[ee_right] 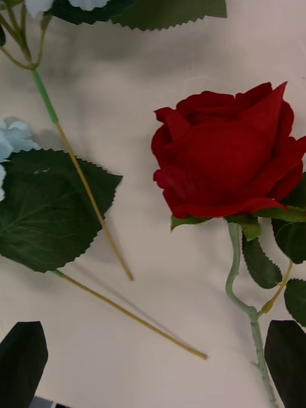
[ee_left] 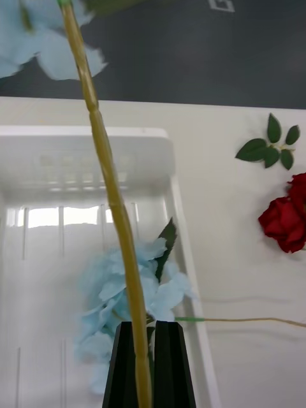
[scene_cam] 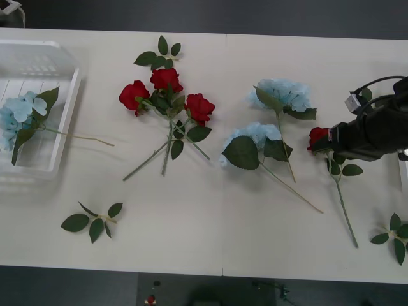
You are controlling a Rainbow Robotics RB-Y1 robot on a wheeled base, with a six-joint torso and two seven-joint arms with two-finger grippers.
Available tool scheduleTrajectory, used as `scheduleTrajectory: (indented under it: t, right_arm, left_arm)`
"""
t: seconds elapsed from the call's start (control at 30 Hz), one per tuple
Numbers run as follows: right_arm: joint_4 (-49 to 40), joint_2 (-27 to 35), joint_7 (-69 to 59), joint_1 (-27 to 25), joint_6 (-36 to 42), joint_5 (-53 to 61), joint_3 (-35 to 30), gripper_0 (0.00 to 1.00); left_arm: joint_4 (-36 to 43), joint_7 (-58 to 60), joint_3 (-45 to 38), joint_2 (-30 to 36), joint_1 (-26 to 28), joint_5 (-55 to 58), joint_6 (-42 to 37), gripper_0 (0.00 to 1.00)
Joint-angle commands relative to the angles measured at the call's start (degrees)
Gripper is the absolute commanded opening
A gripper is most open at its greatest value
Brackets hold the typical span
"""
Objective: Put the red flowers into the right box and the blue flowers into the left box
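Left gripper: black fingers pinched tight on a thin yellow-green blue-flower stem that rises to a pale blue head above it. Below that gripper sits the white slotted-wall plastic basket, the left box, at the table's left edge, holding one sky-blue hydrangea head; its stem hangs out over the basket's right rim onto the table.

Right of the basket there is bare cream tabletop, with a loose green leaf sprig near the front edge.

Centre: three deep-red roses bunched with stems crossing.

Next, two pale blue hydrangea heads with big leaves, stems angled toward the right arm.

Right gripper: black fingers spread wide, hovering over the fourth red rose. Rose bloom sits just ahead of the fingertips, its stem beside one finger; the two hydrangea stem ends lie between the fingers.

A white rim at the far right edge is probably the right box.
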State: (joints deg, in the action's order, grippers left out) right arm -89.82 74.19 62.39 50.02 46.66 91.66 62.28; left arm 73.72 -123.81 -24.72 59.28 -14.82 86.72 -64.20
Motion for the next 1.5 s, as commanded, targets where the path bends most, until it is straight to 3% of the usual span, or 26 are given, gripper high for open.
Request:
scheduleTrajectory:
  t: [0.03,0.17,0.27,0.3,0.4,0.73,0.93,1.17,1.43,1.47,1.5]
  right_arm:
    - [-0.4,0.8,-5.2,0.6,-3.2,-5.0,0.8,1.0]
    - [1.2,-0.7,-6.9,0.6,-4.4,-9.4,2.2,1.0]
    - [2.5,-1.3,-7.2,0.5,-6.0,-11.9,4.3,1.0]
    - [2.5,-1.3,-7.3,0.5,-7.0,-13.1,5.4,1.0]
    - [2.5,-1.4,-7.5,0.6,-9.5,-16.4,8.6,1.0]
    - [3.1,-2.4,-7.6,-1.9,-17.8,-19.7,12.8,1.0]
    - [3.4,-3.1,-7.6,-2.3,-18.4,-19.8,12.8,1.0]
    - [4.3,-4.5,-8.2,-2.4,-18.3,-19.8,12.7,1.0]
    - [6.6,-6.6,-8.2,-2.4,-18.4,-21.4,12.7,1.0]
    - [6.7,-6.7,-8.2,-2.4,-18.4,-21.8,12.7,0.59]
    - [6.8,-6.8,-8.3,-2.4,-18.4,-22.0,12.6,0.28]
  left_arm:
    - [0.9,-1.3,-2.2,1.4,2.8,-3.7,-0.1,0.03]
    - [1.2,-1.7,-3.0,1.3,4.2,-4.9,-0.1,0.04]
    - [1.6,-2.2,-3.0,1.3,5.2,-4.5,-0.1,0.12]
    - [1.8,-2.2,-3.0,1.3,5.3,-4.5,-0.1,0.24]
    - [1.8,-2.3,-3.0,1.3,5.3,-3.8,-0.1,1.0]
    - [5.9,-3.3,-0.3,1.3,4.8,6.4,-5.0,1.0]
    - [9.5,3.5,7.2,0.1,-0.5,8.9,-5.0,1.0]
    - [15.5,15.5,13.4,-6.4,-6.4,-0.9,-5.0,1.0]
    - [22.3,31.3,17.8,-21.0,-8.0,-19.7,-4.9,1.0]
    - [22.3,33.8,18.8,-23.5,-8.5,-23.2,-4.8,1.0]
    - [22.3,35.2,19.6,-25.1,-8.6,-25.8,-4.4,1.0]
